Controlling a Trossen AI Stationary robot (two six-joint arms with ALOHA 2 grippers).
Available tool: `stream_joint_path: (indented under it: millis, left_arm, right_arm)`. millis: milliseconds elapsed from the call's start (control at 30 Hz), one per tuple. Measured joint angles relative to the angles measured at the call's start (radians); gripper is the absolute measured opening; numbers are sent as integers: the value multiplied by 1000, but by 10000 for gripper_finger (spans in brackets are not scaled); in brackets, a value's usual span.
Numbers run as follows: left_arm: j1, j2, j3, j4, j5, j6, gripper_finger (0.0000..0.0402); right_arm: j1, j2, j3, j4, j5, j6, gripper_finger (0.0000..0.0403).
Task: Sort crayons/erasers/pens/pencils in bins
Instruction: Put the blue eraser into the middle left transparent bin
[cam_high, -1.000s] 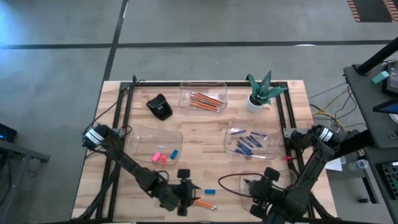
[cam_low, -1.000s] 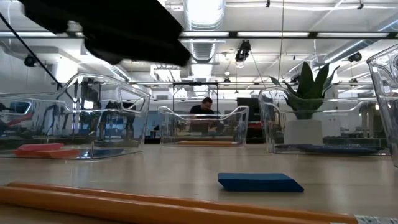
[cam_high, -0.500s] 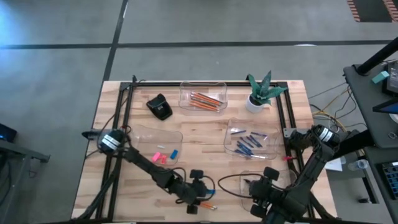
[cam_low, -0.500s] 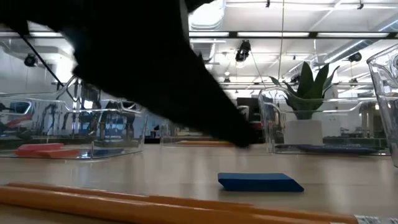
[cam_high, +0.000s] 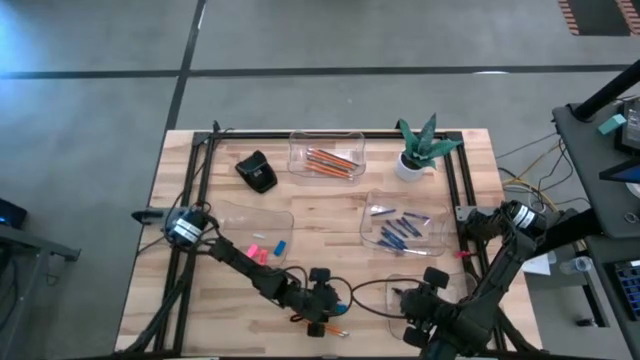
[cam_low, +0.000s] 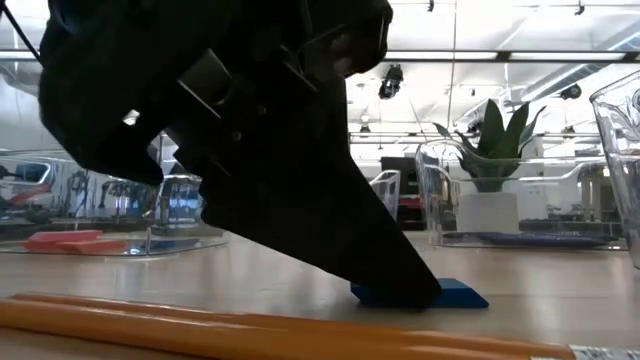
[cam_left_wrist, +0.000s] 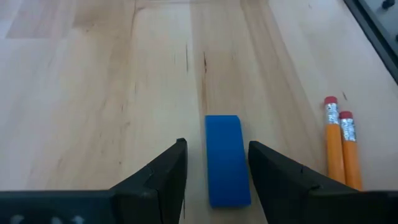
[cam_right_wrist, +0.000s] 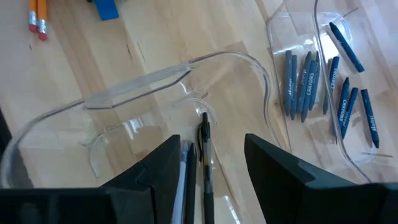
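Note:
A blue eraser (cam_left_wrist: 227, 158) lies flat on the table near its front edge. My left gripper (cam_left_wrist: 217, 149) is open and low over it, one finger on either side with a narrow gap at each. In the low view a fingertip (cam_low: 400, 285) reaches table height in front of the eraser (cam_low: 455, 293). Two orange pencils (cam_left_wrist: 339, 146) lie side by side just beside it. My right gripper (cam_right_wrist: 211, 146) hangs open above the near right bin (cam_right_wrist: 143, 87), which holds black pens (cam_right_wrist: 203, 155).
The far bin (cam_high: 327, 155) holds pencils, the left bin (cam_high: 255, 235) pink and blue erasers, and the right bin (cam_high: 405, 225) blue crayons (cam_right_wrist: 305, 81). A black object (cam_high: 258, 172) and a potted plant (cam_high: 418, 150) stand at the back. Dark frame rails run along both sides.
My left gripper has gone toward the table's right edge and down, tipping further downward, until its open fingers stand on either side of the blue eraser. The eraser and pencils lie where they were.

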Motion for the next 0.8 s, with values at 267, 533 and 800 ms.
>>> stream_joint_path:
  millis: [267, 533, 800]
  left_arm:
    - [6, 14, -1, -35, -18, -27, 140]
    - [14, 14, -1, -56, 34, -33, 24]
    - [14, -61, -1, -92, 72, -21, 16]
  right_arm:
    - [0, 0, -16, 1, 0, 0, 171]
    - [0, 0, -17, 3, 0, 0, 171]
    - [0, 0, -17, 4, 0, 2, 171]
